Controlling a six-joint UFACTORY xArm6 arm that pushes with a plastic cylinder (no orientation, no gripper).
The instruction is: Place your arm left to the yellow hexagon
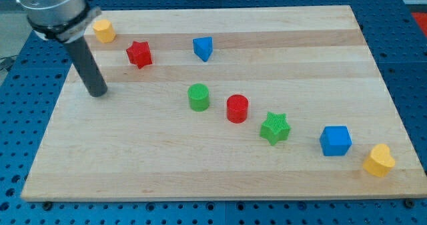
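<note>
The yellow hexagon (103,31) sits near the board's top left corner. My tip (98,91) rests on the wooden board (280,38), below the hexagon and slightly to its left, about a block's width left of and below the red star (139,53). The rod rises up and to the left from the tip, and its upper body passes to the left of the hexagon.
A blue triangular block (203,48) lies at top centre. A green cylinder (198,97), red cylinder (237,108), green star (275,127), blue cube (335,140) and yellow heart (379,159) run diagonally toward the bottom right.
</note>
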